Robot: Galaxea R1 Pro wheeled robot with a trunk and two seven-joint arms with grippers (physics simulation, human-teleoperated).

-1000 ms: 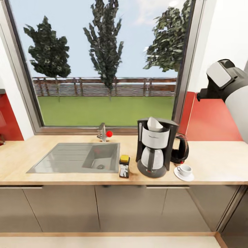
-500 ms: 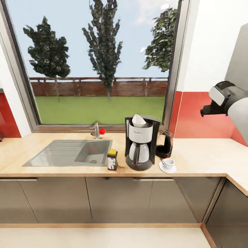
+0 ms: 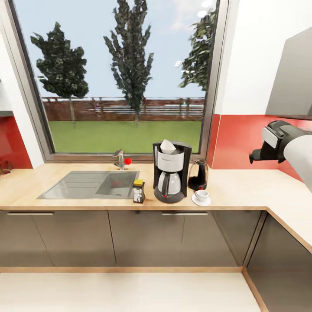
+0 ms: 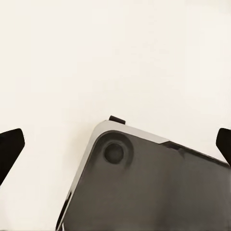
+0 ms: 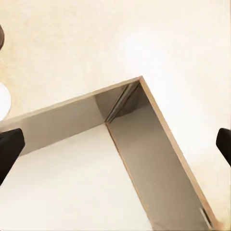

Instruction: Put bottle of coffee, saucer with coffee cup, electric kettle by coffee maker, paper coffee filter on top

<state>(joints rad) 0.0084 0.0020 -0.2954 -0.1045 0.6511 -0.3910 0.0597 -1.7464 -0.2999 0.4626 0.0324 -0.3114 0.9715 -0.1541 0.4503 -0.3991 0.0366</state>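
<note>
So the coffee maker (image 3: pixel 170 171) is parked on the countertop (image 3: pixel 242 190) in front of the window (image 3: pixel 121 78), and a white paper coffee filter (image 3: pixel 167 146) is seen sitting on top of it. The bottle of coffee (image 3: pixel 138 192) is stood just beside the machine at its 9 o'clock, between it and the sink (image 3: pixel 93 184). The electric kettle (image 3: pixel 198 175) is tucked in close at the machine's 2 o'clock, and the coffee cup (image 3: pixel 201 194) is set on the saucer (image 3: pixel 201 200) at about 4 o'clock, right near the counter's front edge. In the left wrist view the left gripper (image 4: pixel 115 144) is spread wide, with only the two dark tips caught at the frame edges and nothing between them, over a pale surface and a grey rounded part of the robot (image 4: pixel 154 187). Same deal for the right gripper (image 5: pixel 115 144): fingers wide apart, nothing held, looking onto the counter's inner corner and the grey cabinets (image 5: pixel 120 139) below. The right arm (image 3: pixel 284 145) is raised at 3 o'clock in the head view.
</note>
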